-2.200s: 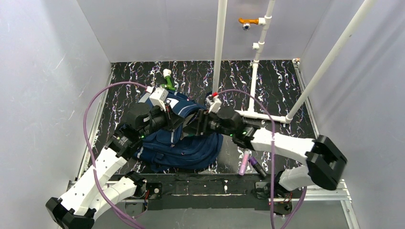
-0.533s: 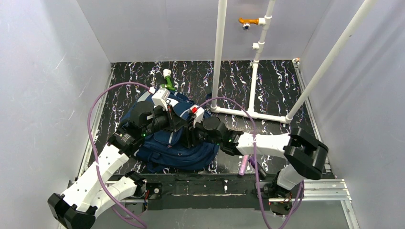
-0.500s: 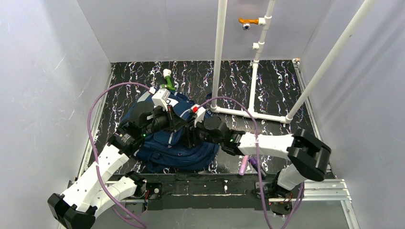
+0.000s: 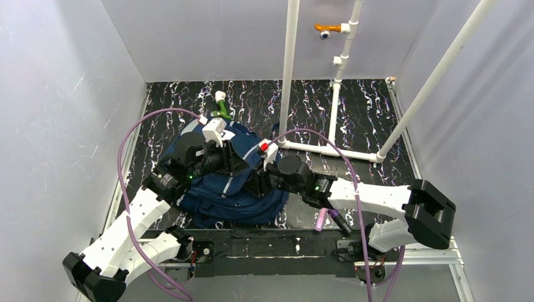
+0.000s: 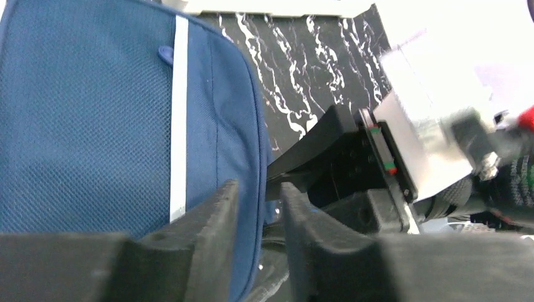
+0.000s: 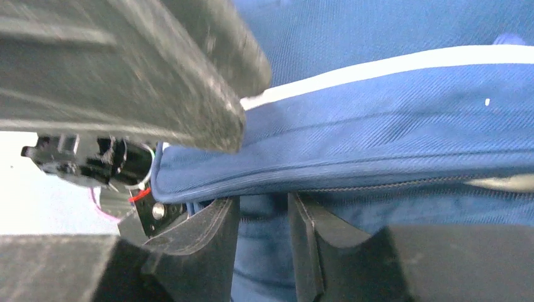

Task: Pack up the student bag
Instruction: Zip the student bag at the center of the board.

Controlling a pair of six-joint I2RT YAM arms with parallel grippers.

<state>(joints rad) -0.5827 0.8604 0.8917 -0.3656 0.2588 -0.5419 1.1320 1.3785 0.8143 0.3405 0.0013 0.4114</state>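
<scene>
White pipe frame (image 4: 334, 151) stands right of student bag (image 4: 233, 201).

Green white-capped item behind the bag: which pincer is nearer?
Left. The left pincer is over the student bag, in front of the green item; the right pincer lies farther toward the near edge.

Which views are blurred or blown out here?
Top external: sharp and evenly lit, with the student bag clear. Left wrist: the upper right corner is blown out to white, the right arm's wrist block is soft, the bag weave is crisp, and its own fingers are dark. Right wrist: a big dark shape at top left is out of focus, a patch at the left edge is overexposed, and the bag seam is sharp.
</scene>
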